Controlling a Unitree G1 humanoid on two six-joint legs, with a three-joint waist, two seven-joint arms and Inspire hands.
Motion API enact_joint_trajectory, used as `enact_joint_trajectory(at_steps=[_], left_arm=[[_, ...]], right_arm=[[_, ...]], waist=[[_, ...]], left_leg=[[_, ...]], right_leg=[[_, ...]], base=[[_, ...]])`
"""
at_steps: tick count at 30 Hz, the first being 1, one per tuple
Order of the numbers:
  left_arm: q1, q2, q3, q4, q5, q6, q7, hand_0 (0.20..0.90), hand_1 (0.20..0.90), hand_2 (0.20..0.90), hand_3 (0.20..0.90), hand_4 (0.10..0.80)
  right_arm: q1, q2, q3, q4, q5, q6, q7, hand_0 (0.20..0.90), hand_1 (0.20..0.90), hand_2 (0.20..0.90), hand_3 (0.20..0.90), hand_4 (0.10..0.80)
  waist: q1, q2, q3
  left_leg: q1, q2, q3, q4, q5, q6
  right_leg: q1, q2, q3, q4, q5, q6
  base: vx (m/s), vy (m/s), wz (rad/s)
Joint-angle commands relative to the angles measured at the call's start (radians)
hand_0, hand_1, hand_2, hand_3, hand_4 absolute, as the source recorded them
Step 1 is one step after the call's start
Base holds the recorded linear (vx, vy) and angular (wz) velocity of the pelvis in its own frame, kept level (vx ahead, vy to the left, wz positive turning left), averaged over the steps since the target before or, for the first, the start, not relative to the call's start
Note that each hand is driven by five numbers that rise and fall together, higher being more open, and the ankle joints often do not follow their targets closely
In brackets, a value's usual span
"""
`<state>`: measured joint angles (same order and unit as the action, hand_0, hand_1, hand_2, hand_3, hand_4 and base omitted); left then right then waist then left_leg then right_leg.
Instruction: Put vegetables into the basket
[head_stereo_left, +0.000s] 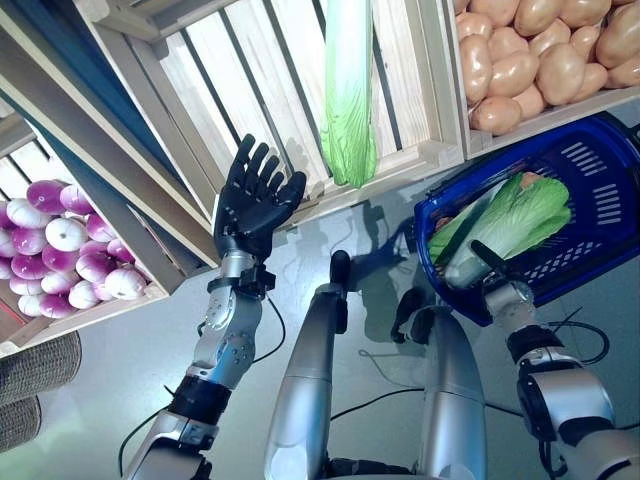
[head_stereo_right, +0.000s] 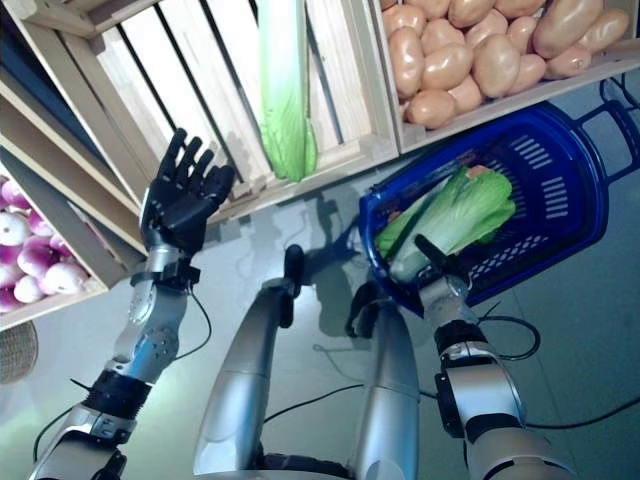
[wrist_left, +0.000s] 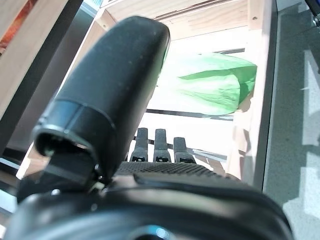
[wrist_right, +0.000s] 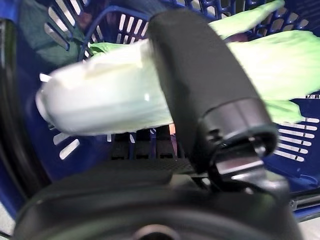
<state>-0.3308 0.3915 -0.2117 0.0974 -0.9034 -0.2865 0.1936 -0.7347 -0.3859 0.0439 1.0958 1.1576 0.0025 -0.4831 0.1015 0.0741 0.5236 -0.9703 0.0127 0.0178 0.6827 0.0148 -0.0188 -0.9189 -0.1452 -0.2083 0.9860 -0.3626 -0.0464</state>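
Note:
A long green-and-white cabbage (head_stereo_left: 348, 100) lies in the slatted wooden crate (head_stereo_left: 250, 60), its leafy end at the crate's front lip. My left hand (head_stereo_left: 250, 200) is held up open just left of that lip, fingers spread, touching nothing; the left wrist view shows the same cabbage (wrist_left: 210, 85) beyond the straight fingers. The blue plastic basket (head_stereo_left: 600, 135) stands at the right. A second cabbage (head_stereo_left: 515, 220) lies inside it. My right hand (head_stereo_left: 492, 265) reaches over the basket's near wall. In the right wrist view its thumb (wrist_right: 200, 75) lies across the white stem (wrist_right: 100, 105), fingers under it.
A crate of potatoes (head_stereo_left: 530, 60) sits above the basket at the upper right. Purple-and-white round vegetables (head_stereo_left: 60, 250) fill a bin at the left. A woven edge (head_stereo_left: 35, 370) shows at the lower left. Grey floor lies between shelf and basket.

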Motion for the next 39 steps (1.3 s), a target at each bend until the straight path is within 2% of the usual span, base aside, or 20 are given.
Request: enact_joint_trajectory(at_steps=[1, 5, 11, 13, 14, 17, 18, 21, 22, 23, 25, 30, 31, 37, 39], left_arm=[[-0.068, 0.023, 0.031, -0.125, 0.109, -0.053, -0.014, 0.9, 0.9, 0.9, 0.9, 0.8], [-0.087, 0.062, 0.042, -0.127, 0.226, -0.012, 0.071, 0.9, 0.9, 0.9, 0.9, 0.8], [-0.135, 0.174, 0.073, -0.181, 0.589, 0.028, 0.152, 0.9, 0.9, 0.9, 0.9, 0.8], [-0.153, 0.227, 0.093, -0.198, 0.699, 0.06, 0.19, 0.9, 0.9, 0.9, 0.9, 0.8], [-0.165, 0.268, 0.107, -0.193, 0.809, 0.085, 0.234, 0.9, 0.9, 0.9, 0.9, 0.8], [-0.188, 0.324, 0.106, -0.162, 0.949, 0.122, 0.276, 0.9, 0.9, 0.9, 0.9, 0.8], [-0.223, 0.391, 0.097, -0.136, 1.111, 0.162, 0.287, 0.9, 0.9, 0.9, 0.9, 0.8], [-0.272, 0.489, 0.07, -0.103, 1.215, 0.21, 0.28, 0.9, 0.9, 0.9, 0.9, 0.8], [-0.312, 0.558, 0.038, -0.066, 1.292, 0.234, 0.28, 0.9, 0.9, 0.9, 0.9, 0.8], [-0.32, 0.57, 0.028, -0.056, 1.298, 0.235, 0.283, 0.9, 0.9, 0.9, 0.9, 0.8], [-0.363, 0.637, -0.028, -0.02, 1.421, 0.243, 0.269, 0.9, 0.9, 0.9, 0.9, 0.8], [-0.462, 0.71, -0.14, 0.02, 1.581, 0.273, 0.243, 0.9, 0.9, 0.9, 0.9, 0.8], [-0.541, 0.742, -0.252, 0.092, 1.615, 0.281, 0.213, 0.9, 0.9, 0.9, 0.9, 0.8], [-0.639, 0.777, -0.447, 0.162, 1.685, 0.3, 0.11, 0.9, 0.9, 0.9, 0.9, 0.8], [-0.649, 0.785, -0.48, 0.171, 1.705, 0.293, 0.103, 0.9, 0.9, 0.9, 0.9, 0.8]], right_arm=[[0.0, -0.054, -0.034, 0.017, 0.055, -0.017, -0.024, 0.9, 0.9, 0.9, 0.9, 0.8], [0.013, -0.04, -0.05, 0.01, 0.076, -0.034, -0.073, 0.9, 0.9, 0.9, 0.9, 0.8], [0.102, -0.002, -0.041, -0.118, 0.097, -0.13, -0.064, 0.9, 0.9, 0.9, 0.9, 0.8], [0.165, 0.021, -0.024, -0.201, 0.086, -0.151, -0.068, 0.9, 0.9, 0.9, 0.9, 0.8], [0.22, 0.035, -0.017, -0.246, 0.089, -0.155, -0.047, 0.9, 0.9, 0.9, 0.9, 0.8], [0.286, 0.051, -0.007, -0.293, 0.098, -0.154, -0.015, 0.9, 0.9, 0.9, 0.9, 0.8], [0.345, 0.055, 0.003, -0.334, 0.085, -0.135, 0.021, 0.9, 0.9, 0.9, 0.9, 0.8], [0.425, 0.052, 0.022, -0.402, 0.085, -0.115, 0.054, 0.9, 0.9, 0.9, 0.9, 0.8], [0.478, 0.051, 0.029, -0.421, 0.075, -0.117, 0.079, 0.9, 0.9, 0.9, 0.9, 0.8], [0.49, 0.051, 0.03, -0.426, 0.075, -0.117, 0.084, 0.9, 0.9, 0.9, 0.9, 0.8], [0.546, 0.036, 0.032, -0.419, 0.046, -0.115, 0.111, 0.9, 0.9, 0.9, 0.9, 0.8], [0.552, 0.007, 0.039, -0.376, 0.025, -0.065, 0.16, 0.9, 0.9, 0.9, 0.9, 0.8], [0.544, -0.004, 0.048, -0.356, 0.037, -0.078, 0.185, 0.9, 0.9, 0.9, 0.9, 0.8], [0.533, -0.029, 0.065, -0.362, 0.011, -0.111, 0.186, 0.9, 0.9, 0.9, 0.9, 0.8], [0.529, -0.034, 0.068, -0.366, 0.01, -0.113, 0.191, 0.9, 0.9, 0.9, 0.9, 0.8]], waist=[[-0.001, 0.043, -0.004], [-0.008, 0.043, -0.004], [-0.03, 0.029, -0.004], [-0.044, 0.019, -0.004], [-0.058, 0.013, -0.004], [-0.076, 0.004, -0.004], [-0.092, -0.004, -0.004], [-0.114, -0.014, -0.004], [-0.13, -0.019, -0.004], [-0.133, -0.021, -0.004], [-0.154, -0.026, -0.004], [-0.176, -0.024, -0.004], [-0.186, -0.024, -0.004], [-0.201, -0.025, -0.004], [-0.204, -0.02, -0.004]], left_leg=[[0.062, -0.052, 0.057, 0.04, -0.155, 0.042], [0.098, -0.047, 0.06, 0.016, -0.146, 0.035], [0.161, -0.039, 0.068, -0.049, -0.121, 0.024], [0.185, -0.032, 0.072, -0.084, -0.105, 0.017], [0.198, -0.026, 0.079, -0.103, -0.097, 0.014], [0.215, -0.021, 0.085, -0.12, -0.093, 0.013], [0.226, -0.016, 0.092, -0.13, -0.091, 0.013], [0.237, -0.008, 0.106, -0.139, -0.09, 0.01], [0.241, -0.002, 0.11, -0.141, -0.092, 0.008], [0.242, -0.001, 0.11, -0.144, -0.09, 0.007], [0.247, 0.007, 0.119, -0.164, -0.081, 0.003], [0.243, 0.017, 0.141, -0.186, -0.074, 0.001], [0.239, 0.023, 0.144, -0.183, -0.075, -0.002], [0.231, 0.032, 0.159, -0.179, -0.076, -0.004], [0.228, 0.033, 0.161, -0.18, -0.074, -0.005]], right_leg=[[0.02, 0.033, 0.006, -0.136, 0.194, 0.03], [0.055, 0.034, 0.006, -0.161, 0.2, 0.036], [0.126, 0.052, 0.02, -0.241, 0.215, 0.039], [0.149, 0.065, 0.03, -0.278, 0.224, 0.041], [0.165, 0.071, 0.034, -0.302, 0.228, 0.042], [0.183, 0.078, 0.04, -0.326, 0.231, 0.044], [0.193, 0.083, 0.044, -0.339, 0.232, 0.045], [0.201, 0.087, 0.05, -0.352, 0.233, 0.045], [0.202, 0.089, 0.054, -0.357, 0.232, 0.046], [0.203, 0.09, 0.056, -0.36, 0.233, 0.047], [0.212, 0.092, 0.064, -0.399, 0.247, 0.054], [0.206, 0.091, 0.069, -0.432, 0.257, 0.056], [0.198, 0.088, 0.067, -0.428, 0.256, 0.056], [0.191, 0.085, 0.071, -0.442, 0.262, 0.057], [0.187, 0.083, 0.074, -0.444, 0.264, 0.058]], base=[[0.0, 0.0, 0.0], [0.0, 0.0, 0.0], [0.012, 0.012, -0.01], [0.043, 0.056, -0.09], [0.036, 0.054, -0.15], [0.027, 0.04, -0.21], [0.024, 0.036, -0.21], [0.016, 0.019, -0.07], [0.021, 0.021, -0.12], [0.035, 0.027, -0.1], [0.034, 0.022, -0.1], [0.003, 0.008, -0.12], [-0.021, 0.0, -0.04], [0.004, 0.013, -0.06], [0.016, 0.023, -0.11]])
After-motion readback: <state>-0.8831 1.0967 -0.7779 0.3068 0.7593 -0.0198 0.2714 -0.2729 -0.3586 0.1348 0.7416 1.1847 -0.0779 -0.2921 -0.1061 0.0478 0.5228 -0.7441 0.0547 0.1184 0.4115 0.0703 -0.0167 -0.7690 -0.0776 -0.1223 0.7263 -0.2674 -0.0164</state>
